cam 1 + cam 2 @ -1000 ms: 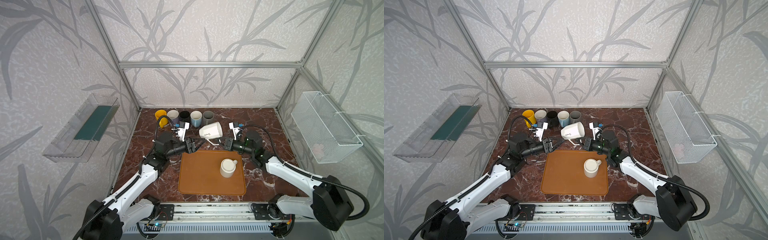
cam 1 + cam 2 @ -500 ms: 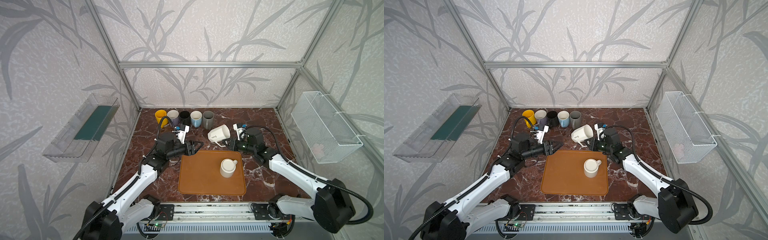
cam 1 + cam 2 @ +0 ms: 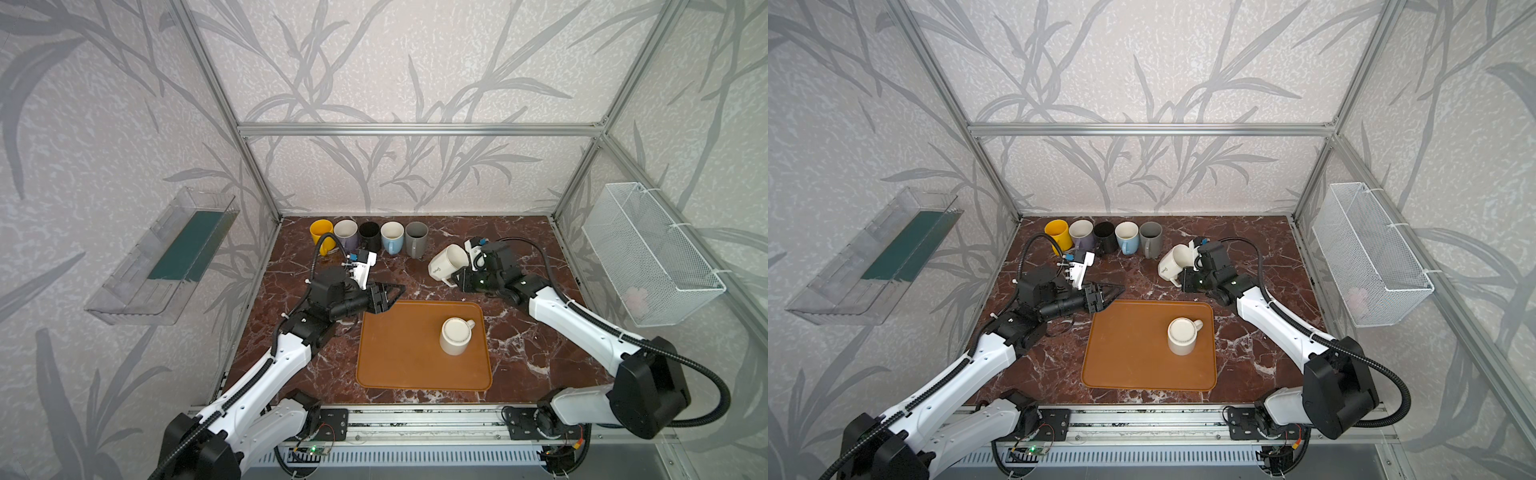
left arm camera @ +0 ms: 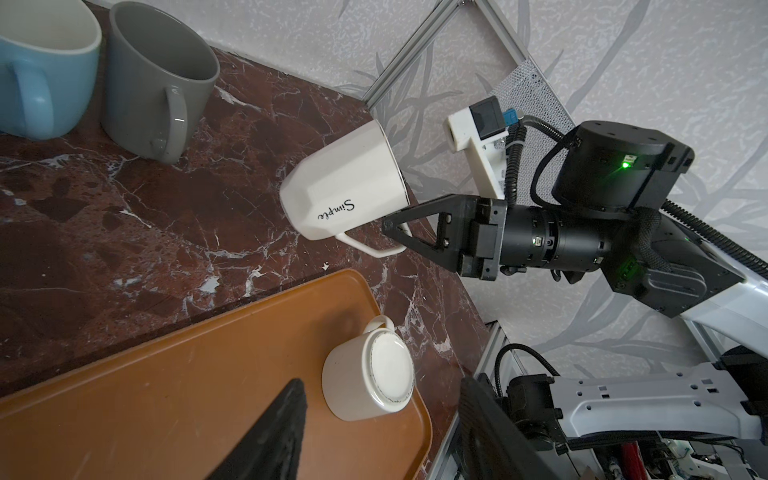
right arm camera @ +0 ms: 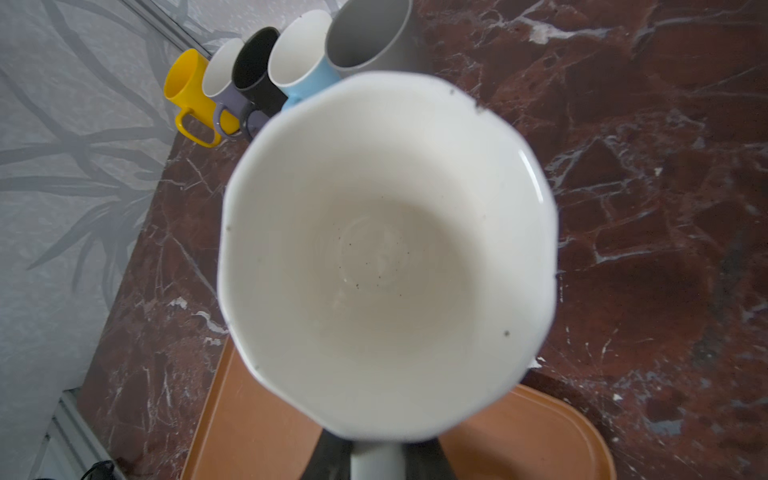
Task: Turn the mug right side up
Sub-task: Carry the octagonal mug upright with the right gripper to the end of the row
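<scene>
White mug [image 3: 446,266] shifted right and lower, now tilted over marble [image 3: 415,284] near grey mug [image 3: 416,244], handle pinched by right gripper [image 3: 456,279]; left gripper [image 3: 394,296] spread, empty; next: finish righting, set down level.

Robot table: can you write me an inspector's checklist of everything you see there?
Surface: red-brown marble tabletop, with a flat orange tray at the front middle.
Job's things: white faceted ceramic mug lettered "Simple", tilted, held by its handle; cream round mug upside down on the tray.
Clutter: row of five upright mugs along the back, yellow to grey.
Grippers: right gripper shut on the white mug's handle; left gripper open, empty, by the tray's back corner.
Cables: black ribbed cables loop over both wrists; no snag seen.
Surroundings: clear plastic shelf on one wall, white wire basket on the opposite wall.
</scene>
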